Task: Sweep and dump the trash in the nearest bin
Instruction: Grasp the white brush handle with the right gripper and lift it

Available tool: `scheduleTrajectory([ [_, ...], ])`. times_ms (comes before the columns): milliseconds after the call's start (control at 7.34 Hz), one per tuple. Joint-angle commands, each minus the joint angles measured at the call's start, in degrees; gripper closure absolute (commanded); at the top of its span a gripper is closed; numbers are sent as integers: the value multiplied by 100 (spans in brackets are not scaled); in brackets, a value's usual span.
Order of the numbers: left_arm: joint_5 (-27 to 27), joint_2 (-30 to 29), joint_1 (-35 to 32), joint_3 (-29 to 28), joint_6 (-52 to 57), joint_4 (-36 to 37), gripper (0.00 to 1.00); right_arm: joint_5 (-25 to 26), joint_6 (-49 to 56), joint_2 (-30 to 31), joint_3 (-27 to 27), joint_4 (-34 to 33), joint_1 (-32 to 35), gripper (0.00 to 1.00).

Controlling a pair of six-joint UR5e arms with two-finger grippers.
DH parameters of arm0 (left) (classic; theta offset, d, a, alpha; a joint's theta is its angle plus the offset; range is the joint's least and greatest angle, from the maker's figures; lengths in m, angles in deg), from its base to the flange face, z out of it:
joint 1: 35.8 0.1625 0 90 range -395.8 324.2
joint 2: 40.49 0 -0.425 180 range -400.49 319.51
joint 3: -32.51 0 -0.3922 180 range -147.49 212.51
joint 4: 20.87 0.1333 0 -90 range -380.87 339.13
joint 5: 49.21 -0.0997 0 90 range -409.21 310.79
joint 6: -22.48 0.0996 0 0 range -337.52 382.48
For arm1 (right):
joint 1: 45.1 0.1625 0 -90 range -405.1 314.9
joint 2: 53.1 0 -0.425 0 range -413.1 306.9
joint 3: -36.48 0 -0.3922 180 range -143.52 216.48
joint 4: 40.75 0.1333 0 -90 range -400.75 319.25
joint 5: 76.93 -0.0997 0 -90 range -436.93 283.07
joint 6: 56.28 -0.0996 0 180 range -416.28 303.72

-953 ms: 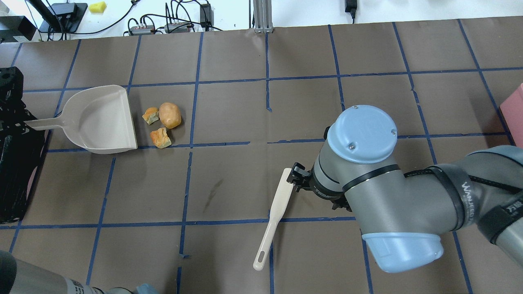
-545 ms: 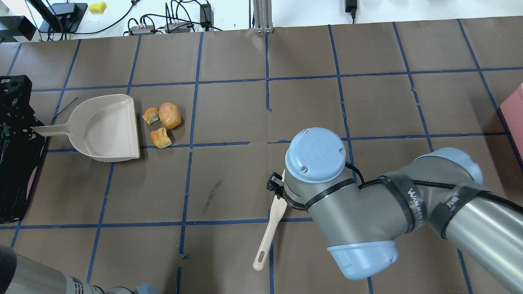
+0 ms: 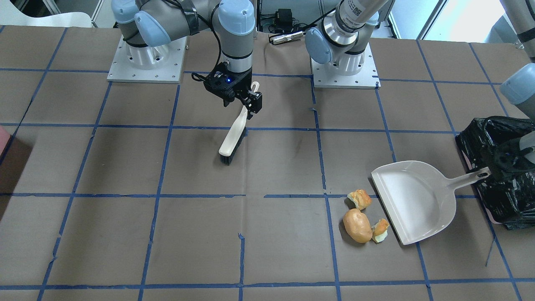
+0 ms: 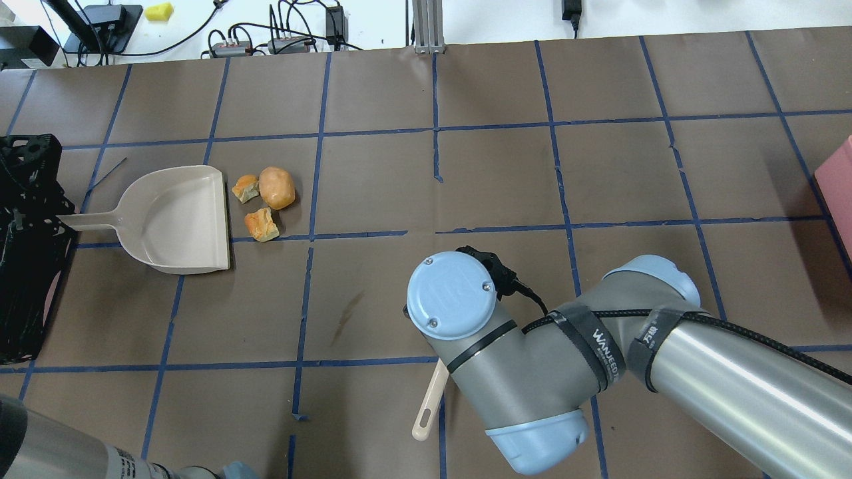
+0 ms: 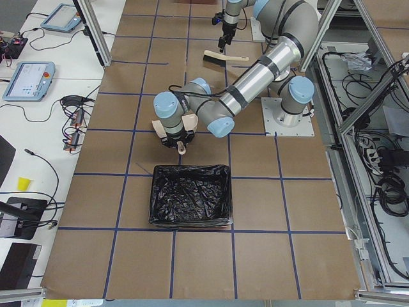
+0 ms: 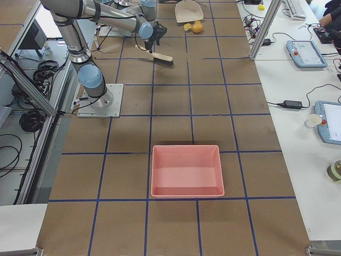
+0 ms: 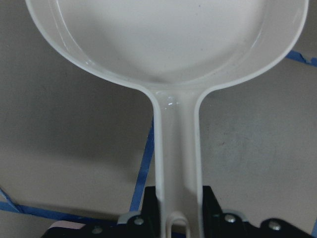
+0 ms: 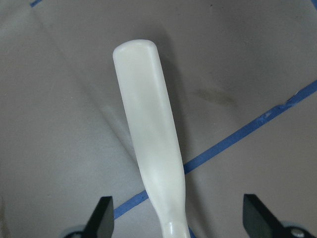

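Observation:
The trash is an oval roll (image 4: 277, 187) and two torn chunks (image 4: 245, 188) (image 4: 261, 224) on the brown table, just right of the dustpan's open edge. My left gripper (image 7: 179, 223) is shut on the handle of the beige dustpan (image 4: 180, 219), which is held above the table with its mouth toward the bread. The black-bag-lined bin (image 4: 26, 279) stands at the left edge, behind the dustpan handle. My right gripper (image 8: 176, 220) is open, with its fingers wide apart on either side of the cream brush (image 3: 232, 140), which lies on the table.
A second, unlined pink bin (image 6: 186, 170) stands at the table's far right end and shows at the right edge of the overhead view (image 4: 840, 183). My right arm's elbow and wrist (image 4: 506, 346) cover the brush head from above. Cables lie beyond the table's back edge.
My right arm has swung left and now sits over the brush. My left gripper has shifted the dustpan slightly toward the robot and rightward, closer to the bread.

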Motion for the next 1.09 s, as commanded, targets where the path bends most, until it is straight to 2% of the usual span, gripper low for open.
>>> scheduleTrajectory([
  [0,-1,-82,-26,111,-25,255,97,325,-170,-35,-15,-30,374,8],
  [409,8,-90,-26,128,-51,256,97,327,-425,-26,-224,-47,524,9],
  [545,8,-99,-26,128,-60,256,97,327,-443,-35,-356,-308,560,9],
  [953,-1,-108,-44,128,-166,256,97,309,-592,-17,-428,-425,595,10],
])
